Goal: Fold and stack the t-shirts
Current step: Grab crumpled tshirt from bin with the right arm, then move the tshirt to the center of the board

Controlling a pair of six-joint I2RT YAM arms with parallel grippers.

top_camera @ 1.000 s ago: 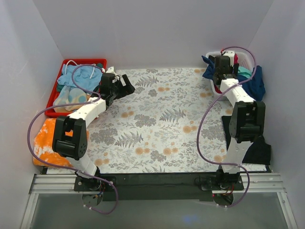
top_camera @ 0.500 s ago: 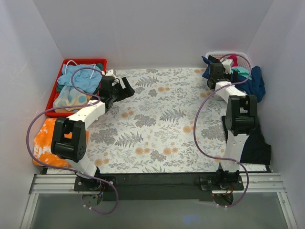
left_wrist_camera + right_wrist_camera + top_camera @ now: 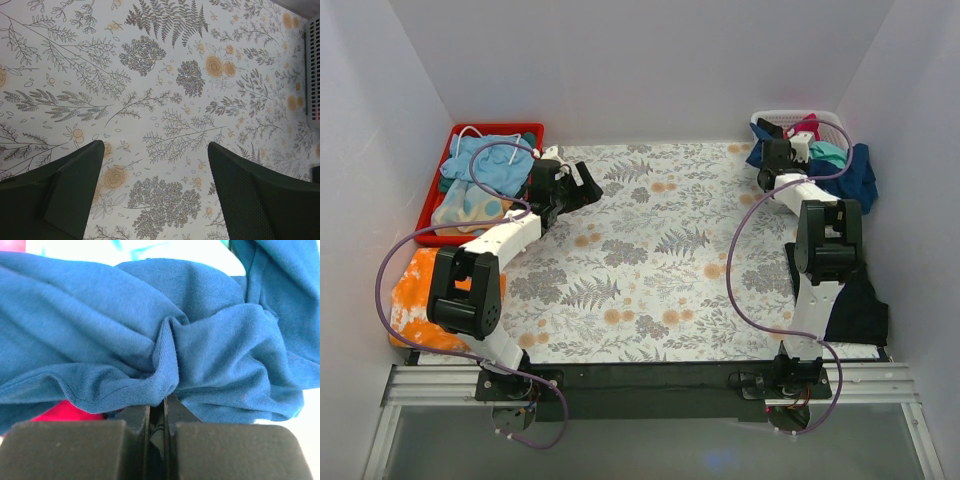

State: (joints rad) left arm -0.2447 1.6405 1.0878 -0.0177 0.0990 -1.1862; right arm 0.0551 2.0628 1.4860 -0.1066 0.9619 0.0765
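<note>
In the white basket (image 3: pixel 827 113) at the back right lie a blue t-shirt (image 3: pixel 861 175), a magenta one (image 3: pixel 808 127) and a teal one (image 3: pixel 831 152). My right gripper (image 3: pixel 776 150) reaches into the basket's left side. In the right wrist view it (image 3: pixel 157 407) is shut on a bunched fold of the blue t-shirt (image 3: pixel 150 330), with magenta cloth (image 3: pixel 60 412) showing below. A black t-shirt (image 3: pixel 860 310) lies flat at the table's right edge. My left gripper (image 3: pixel 588 180) hovers open over the floral tablecloth (image 3: pixel 160 75) with nothing between its fingers (image 3: pixel 75 185).
A red tray (image 3: pixel 438 190) with light blue and patterned cloths stands at the back left. An orange cloth (image 3: pixel 415 295) lies at the left edge near my left arm. White walls close in the table on three sides.
My right arm reached further into the basket and its gripper closed on the blue t-shirt. The left arm has barely moved.
</note>
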